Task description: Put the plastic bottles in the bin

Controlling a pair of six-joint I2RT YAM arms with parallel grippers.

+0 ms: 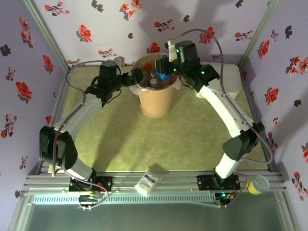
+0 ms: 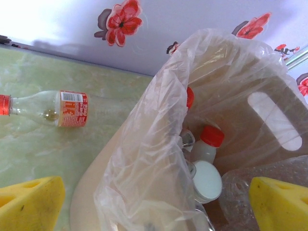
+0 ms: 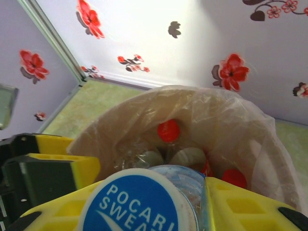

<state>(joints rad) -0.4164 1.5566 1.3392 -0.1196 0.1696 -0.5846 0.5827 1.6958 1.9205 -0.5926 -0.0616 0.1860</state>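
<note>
Right wrist view: the right gripper (image 3: 149,187) clamps a Pocari Sweat bottle (image 3: 137,207) just above the bin (image 3: 250,139), where red-capped bottles (image 3: 169,130) lie inside. The left gripper (image 2: 154,202) hangs wide open and empty astride the bin's bagged rim; a red-labelled bottle (image 2: 53,109) lies on the tabletop (image 2: 48,154) beside it.
</note>
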